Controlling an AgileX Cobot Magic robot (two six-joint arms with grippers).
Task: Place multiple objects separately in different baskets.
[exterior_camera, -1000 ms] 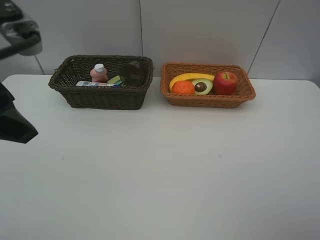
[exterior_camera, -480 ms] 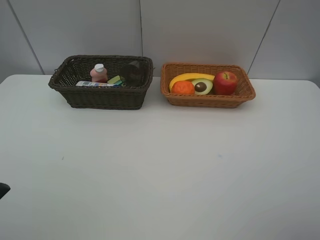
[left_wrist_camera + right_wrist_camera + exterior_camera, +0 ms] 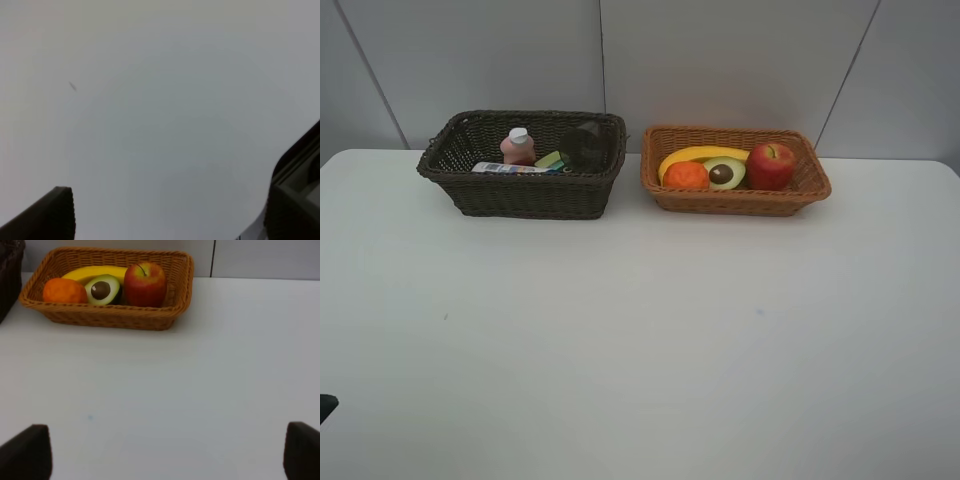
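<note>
With the fruit gathered in the light basket [image 3: 813, 182] at upper right and the bottles in the dark basket [image 3: 445, 170] at upper left, both empty, wide-apart grippers, left gripper [image 3: 170, 215] and right gripper [image 3: 167, 452], are best kept clear of the baskets.

- You have a plain white table [image 3: 640, 350] filling most of the high view, from nine o'clock round to three.
- Behind it, at twelve o'clock, you see a pale grey panelled wall [image 3: 720, 60] with thin dark seams.
- Your light is soft and even, with faint shadows.
</note>
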